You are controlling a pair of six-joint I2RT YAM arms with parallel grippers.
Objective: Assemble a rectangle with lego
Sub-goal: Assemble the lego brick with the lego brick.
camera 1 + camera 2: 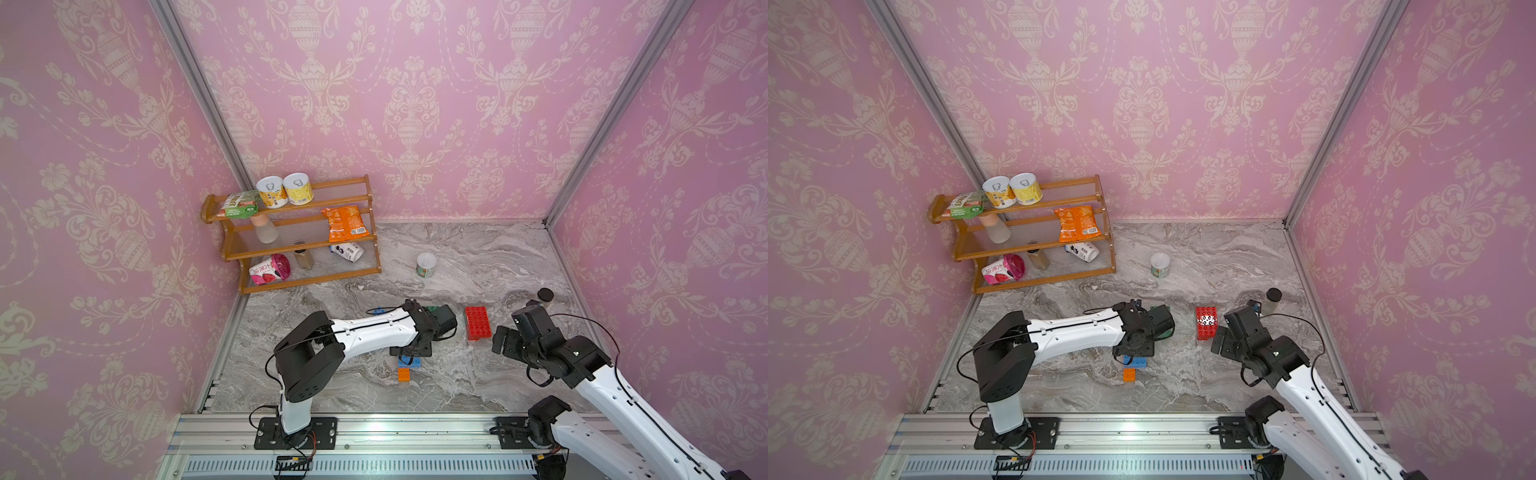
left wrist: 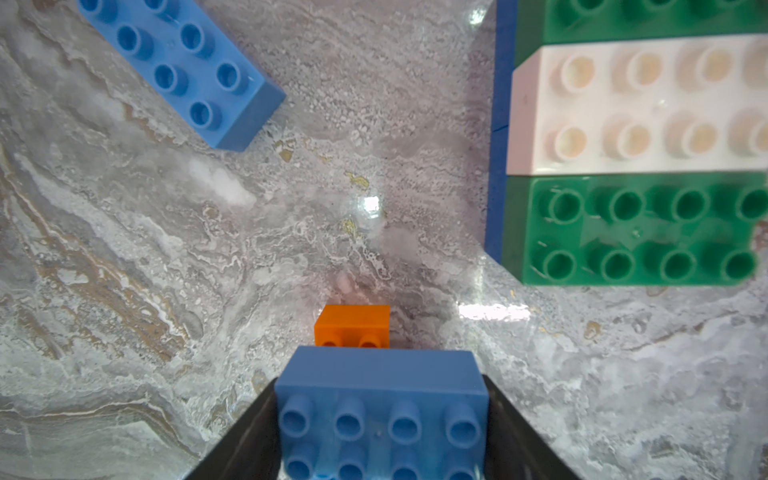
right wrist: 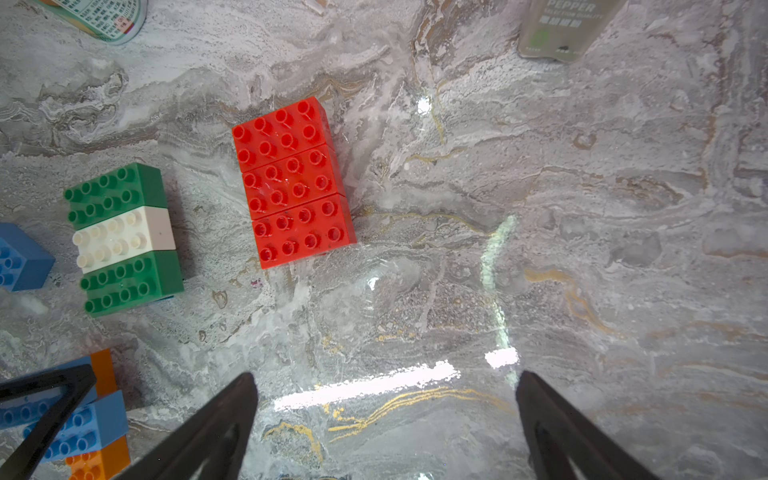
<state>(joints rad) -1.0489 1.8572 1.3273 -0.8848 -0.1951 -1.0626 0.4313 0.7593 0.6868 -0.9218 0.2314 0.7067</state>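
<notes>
**Left gripper pinches a blue brick; right gripper is spread wide**

A blue two-by-four plastic lego brick (image 2: pixel 381 411) sits studs-up between the fingers of the left gripper (image 2: pixel 380 386), which press on its two short ends. It is near the middle of the grey marble tabletop (image 1: pixel 478 386). A small orange plastic brick (image 2: pixel 352 326) lies just beside it on the near side. Farther back, a slab of green, white and green studded bricks (image 3: pixel 124 239) sits over a blue layer. A second blue brick (image 2: pixel 183 66) lies apart, to the left. To the right is a red block of three studded bricks (image 3: pixel 293 183). The right gripper (image 3: pixel 386 376) hovers near it, jaws spread and empty. A pepper bottle (image 1: pixel 545 296) stands far right, a round tin (image 1: pixel 426 264) farther back and a wooden shelf rack (image 1: pixel 316 282) far left.
</notes>
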